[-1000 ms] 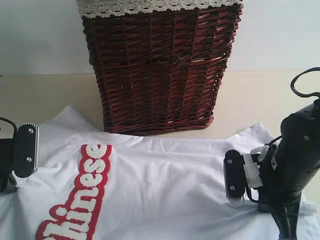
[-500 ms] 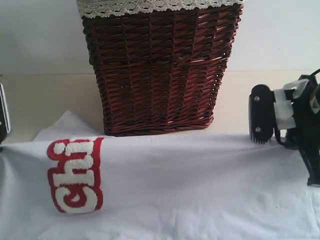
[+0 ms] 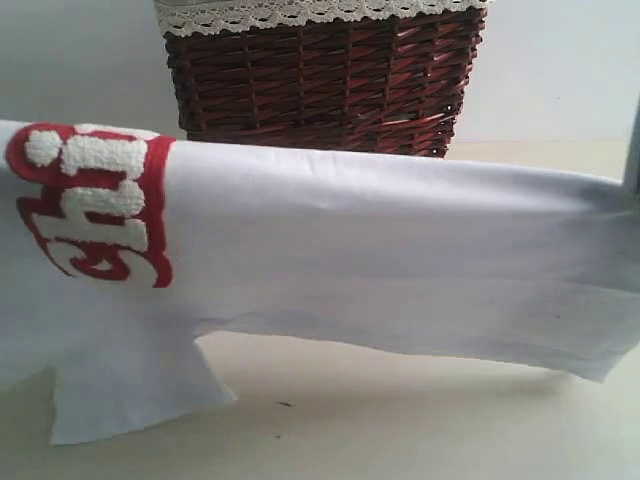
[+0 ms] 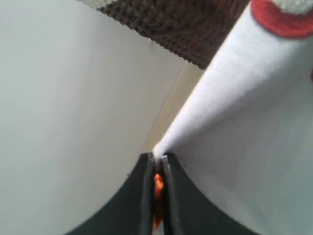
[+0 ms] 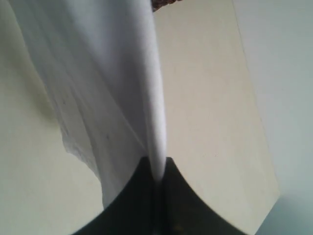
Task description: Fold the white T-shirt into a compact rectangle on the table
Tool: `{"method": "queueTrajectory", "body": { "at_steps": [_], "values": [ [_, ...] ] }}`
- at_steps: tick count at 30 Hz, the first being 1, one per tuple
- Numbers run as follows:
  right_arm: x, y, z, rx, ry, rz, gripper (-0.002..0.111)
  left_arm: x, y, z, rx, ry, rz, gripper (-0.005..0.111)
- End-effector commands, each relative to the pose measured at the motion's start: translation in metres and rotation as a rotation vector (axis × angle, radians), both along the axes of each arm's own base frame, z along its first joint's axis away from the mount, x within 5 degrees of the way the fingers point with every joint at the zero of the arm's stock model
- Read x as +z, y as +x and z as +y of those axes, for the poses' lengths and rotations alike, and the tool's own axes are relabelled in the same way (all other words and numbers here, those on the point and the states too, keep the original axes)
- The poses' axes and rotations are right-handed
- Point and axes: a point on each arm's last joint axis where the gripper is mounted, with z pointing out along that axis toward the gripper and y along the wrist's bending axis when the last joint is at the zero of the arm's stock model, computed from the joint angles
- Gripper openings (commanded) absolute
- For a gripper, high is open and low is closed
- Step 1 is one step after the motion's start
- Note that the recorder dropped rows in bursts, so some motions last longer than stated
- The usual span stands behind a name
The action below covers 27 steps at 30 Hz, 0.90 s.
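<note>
My left gripper (image 4: pixel 156 159) is clamped tight on the white T-shirt (image 3: pixel 380 250), with an orange tag (image 4: pixel 158 186) between its fingers. At the left of the frame, fuzzy sideways lettering (image 3: pixel 95 200) reads "Chi". The shirt hangs stretched across mid-frame above the table (image 3: pixel 400 420), in front of the wicker basket (image 3: pixel 320 80). My right gripper (image 5: pixel 157 164) pinches its edge.

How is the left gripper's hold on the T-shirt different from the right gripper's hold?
The left gripper pinches the T-shirt where an orange tag shows between its jaws; the right gripper pinches plain white cloth. Red lettering lies near the left gripper; none shows near the right gripper. Both are shut on the T-shirt and hold it up, stretched between them.
</note>
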Motion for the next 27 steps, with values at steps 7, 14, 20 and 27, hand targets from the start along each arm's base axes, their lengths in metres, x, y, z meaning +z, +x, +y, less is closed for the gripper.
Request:
{"method": "queueTrajectory", "body": {
  "at_steps": [7,14,20,27],
  "values": [
    [0.024,-0.080,0.001,0.121,0.152,0.076,0.000,0.031,-0.085,0.028,-0.149,-0.043,0.252,0.000],
    [0.073,-0.105,-0.008,0.116,0.319,-0.113,0.000,0.102,-0.119,0.051,-0.221,-0.221,0.026,0.000],
    [0.110,-0.121,-0.005,0.183,0.469,-0.189,0.000,0.124,-0.127,0.047,-0.264,-0.383,0.055,0.000],
    [0.068,-0.088,0.010,0.099,0.397,0.004,0.000,0.060,-0.066,0.014,-0.109,-0.106,0.268,0.000]
  ]
}}
